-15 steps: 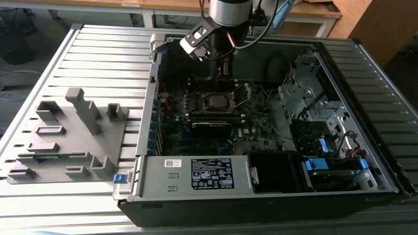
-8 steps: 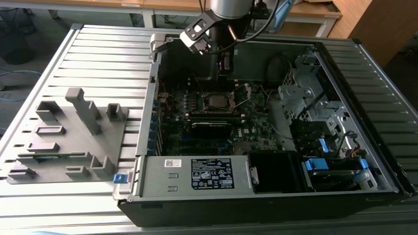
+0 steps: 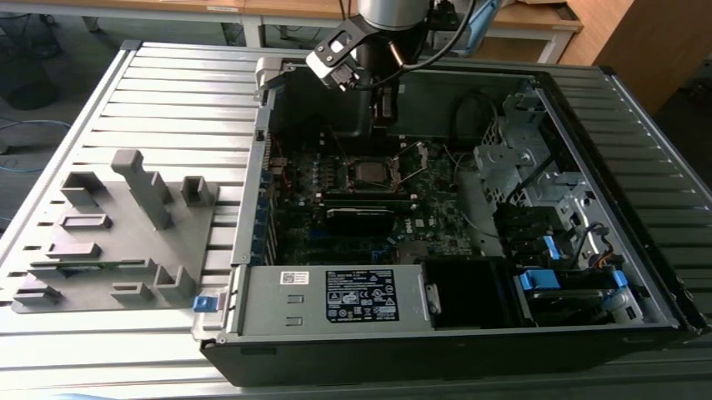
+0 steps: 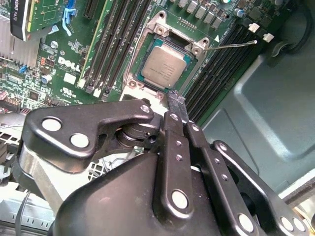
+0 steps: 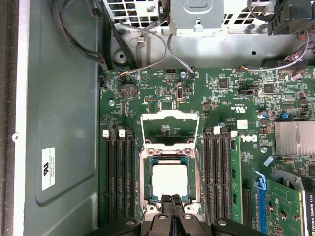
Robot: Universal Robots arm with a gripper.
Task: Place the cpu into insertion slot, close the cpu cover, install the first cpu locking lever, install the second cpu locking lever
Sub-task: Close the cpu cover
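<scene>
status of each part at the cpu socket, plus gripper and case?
chip, seated in the socket
cover, flipped open
lever, unlatched, sticking out over the memory slots
gripper, shut, empty, at the socket's edge
computer case, side open

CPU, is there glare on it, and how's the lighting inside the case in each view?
First wrist view: the cpu is blown out to white by strong glare; second wrist view: a soft sheen on it, small highlights on the rivets of the gripper; exterior view: the inside of the case is dim, the table around it bright.
</scene>
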